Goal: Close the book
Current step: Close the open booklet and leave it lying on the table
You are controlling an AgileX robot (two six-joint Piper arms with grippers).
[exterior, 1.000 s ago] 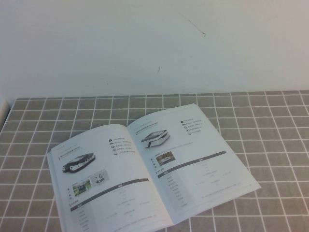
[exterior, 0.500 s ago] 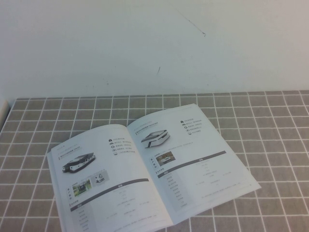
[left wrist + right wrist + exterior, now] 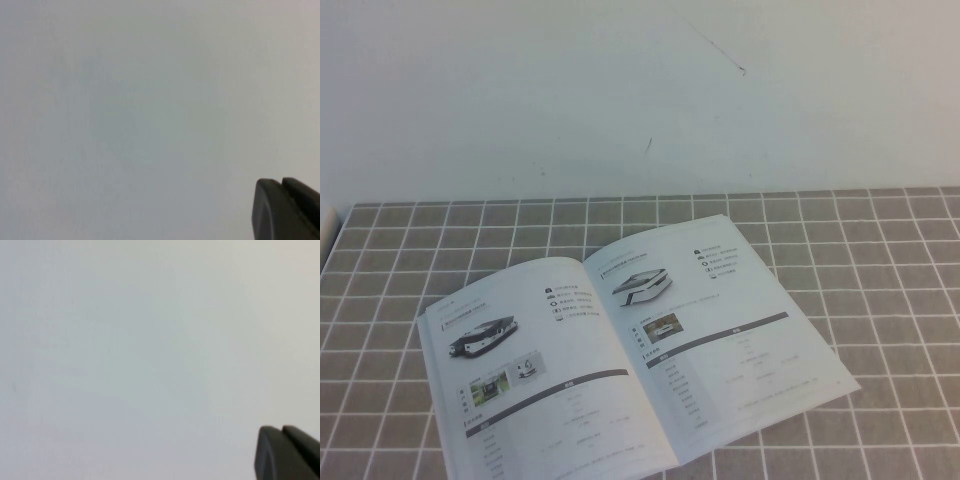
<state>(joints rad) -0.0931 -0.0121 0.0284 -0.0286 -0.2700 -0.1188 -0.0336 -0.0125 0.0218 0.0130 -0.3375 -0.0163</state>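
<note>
Book (image 3: 630,350): lay open on the table (image 3: 880,260).
Left hand (image 3: 285,207): faced a white surface (image 3: 125,100); state could not be told.
Right hand (image 3: 286,452): the same.

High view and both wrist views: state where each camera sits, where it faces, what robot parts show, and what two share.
High view: raised on the robot's side, angled down at the open book on the tiled table; no arm shows.
Left wrist view: on the left wrist, facing a blank pale surface; only a dark part of the left gripper shows.
Right wrist view: the same, with part of the right gripper.
Shared: both wrist views see blank surface, no book.
</note>
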